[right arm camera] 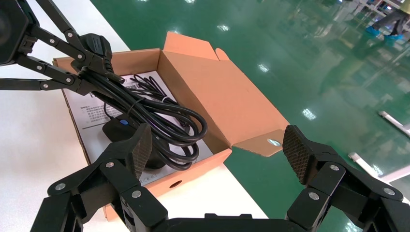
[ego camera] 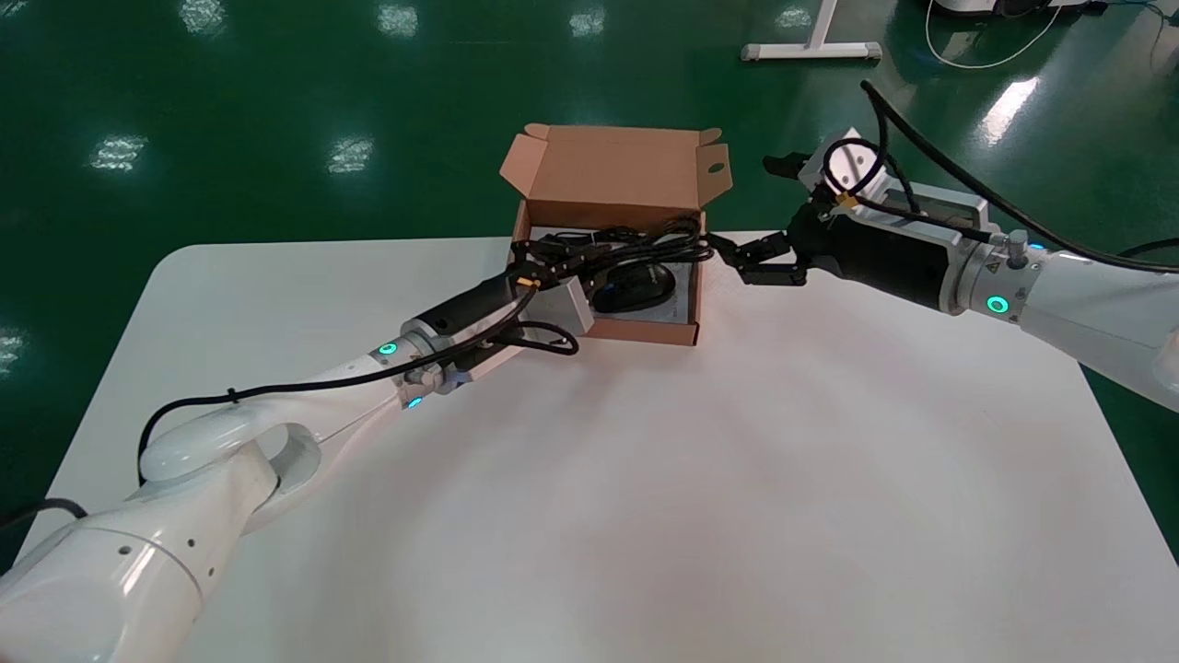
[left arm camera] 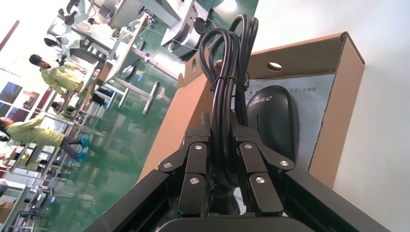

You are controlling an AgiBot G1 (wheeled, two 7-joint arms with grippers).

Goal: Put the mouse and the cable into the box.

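An open cardboard box [ego camera: 617, 175] stands at the far middle of the white table. A black mouse [ego camera: 636, 287] lies inside it on a printed sheet [left arm camera: 314, 96]. My left gripper [ego camera: 534, 267] is shut on a tied bundle of black cable [ego camera: 636, 241], holding it over the box just above the mouse. In the left wrist view the cable [left arm camera: 227, 72] runs between the fingers, with the mouse [left arm camera: 273, 116] beyond. My right gripper [ego camera: 737, 261] hovers open and empty beside the box's right wall; its wrist view shows the cable [right arm camera: 159, 118] and box [right arm camera: 227, 96].
The table [ego camera: 589, 506] ends just behind the box, with green floor beyond. The box's lid and side flaps stand up at the back. A white stand foot [ego camera: 811, 51] sits on the floor far behind.
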